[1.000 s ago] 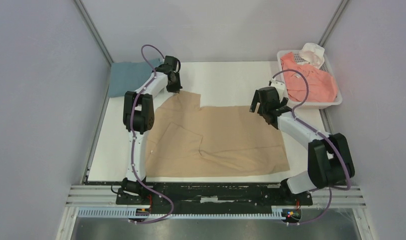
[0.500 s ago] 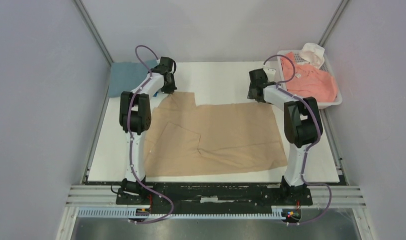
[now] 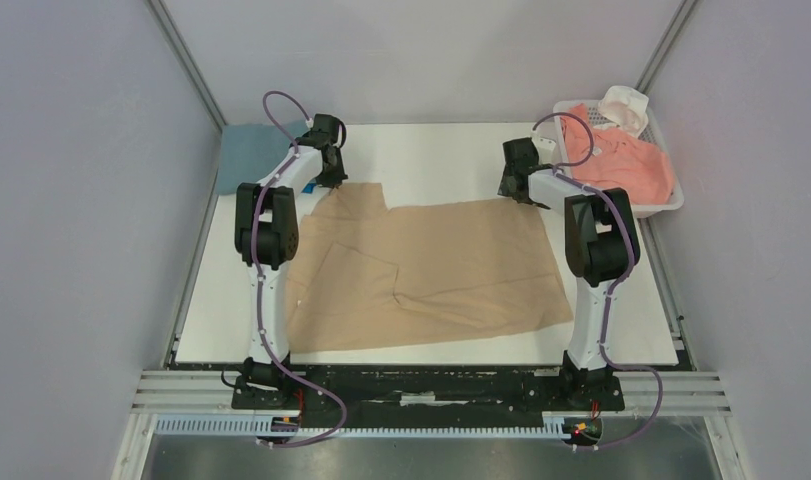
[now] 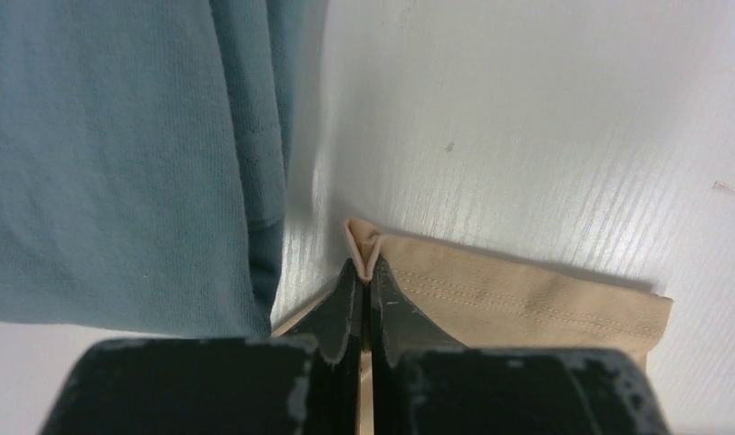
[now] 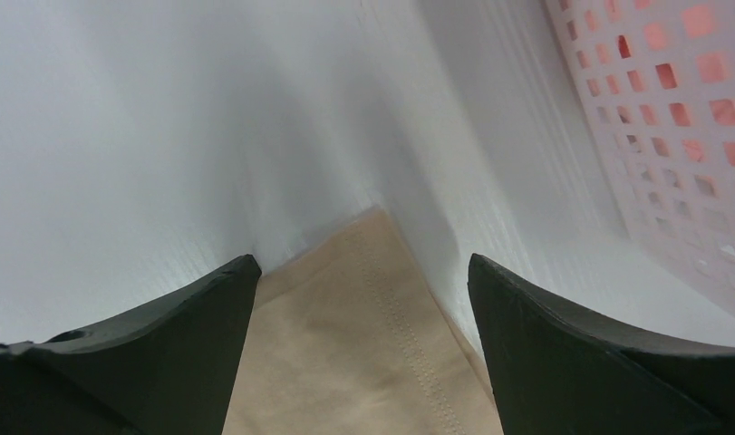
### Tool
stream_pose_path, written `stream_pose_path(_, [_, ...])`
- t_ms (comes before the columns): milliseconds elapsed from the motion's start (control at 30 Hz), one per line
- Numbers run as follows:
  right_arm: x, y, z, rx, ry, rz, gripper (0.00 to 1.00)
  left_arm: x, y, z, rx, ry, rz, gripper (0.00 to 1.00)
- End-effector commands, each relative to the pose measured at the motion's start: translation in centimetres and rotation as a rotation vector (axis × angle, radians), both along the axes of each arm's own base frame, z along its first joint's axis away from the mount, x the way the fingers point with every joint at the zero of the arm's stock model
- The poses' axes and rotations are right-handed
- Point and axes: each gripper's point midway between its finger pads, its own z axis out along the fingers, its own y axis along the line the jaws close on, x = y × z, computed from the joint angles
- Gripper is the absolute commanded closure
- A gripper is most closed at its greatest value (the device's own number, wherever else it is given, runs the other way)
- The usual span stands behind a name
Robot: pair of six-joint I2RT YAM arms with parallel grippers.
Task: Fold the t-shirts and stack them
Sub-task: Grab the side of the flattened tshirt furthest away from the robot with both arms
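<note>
White left arm (image 3: pixel 265 300), white right arm (image 3: pixel 587 322), black joints (image 3: pixel 266 215), purple cables (image 3: pixel 276 94)

There are one tan t-shirt (image 3: pixel 431 265), one grey-blue t-shirt (image 3: pixel 245 156), one salmon-pink t-shirt (image 3: pixel 621 165), one white basket (image 3: pixel 636 211) and two arms (image 3: pixel 266 215) (image 3: pixel 596 235).

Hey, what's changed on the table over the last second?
The right gripper swung to the tan t-shirt's far right corner, jaws open astride it. The left gripper stayed clamped on the far left corner, drifting slightly left. Grey-blue shirt and basket unchanged.

Jaws pinching tan shirt (image 4: pixel 527 294) corner; grey-blue shirt (image 4: pixel 119 154) alongside.
</note>
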Motion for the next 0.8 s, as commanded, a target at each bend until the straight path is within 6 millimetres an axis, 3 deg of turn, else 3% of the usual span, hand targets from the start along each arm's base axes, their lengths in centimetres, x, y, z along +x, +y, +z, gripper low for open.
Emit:
stream_pose_path(0, [0.7,0.4,-1.4,0.044,-0.012,-0.003,0.12,-0.1,1.0,1.9,0.022,-0.027,0.017,0.98])
stream_pose_path(233, [0.7,1.1,-2.7,0.077,-0.004,0.023,0.25,-0.2,0.8,2.3,0.012,-0.033,0.016,0.98])
stream_pose_path(533, [-1.6,0.5,-3.7,0.082,0.027,0.018,0.55,-0.4,0.9,3.2,0.007,-0.047,0.024,0.98])
stream_pose_path(667, [-2.5,0.1,-3.2,0.08,-0.005,0.001,0.77,-0.5,0.6,4.0,-0.014,-0.06,0.024,0.98])
stream_pose_path(767, [-1.8,0.3,-2.3,0.087,-0.043,0.016,0.94,-0.6,0.0,4.8,-0.043,-0.073,0.012,0.98])
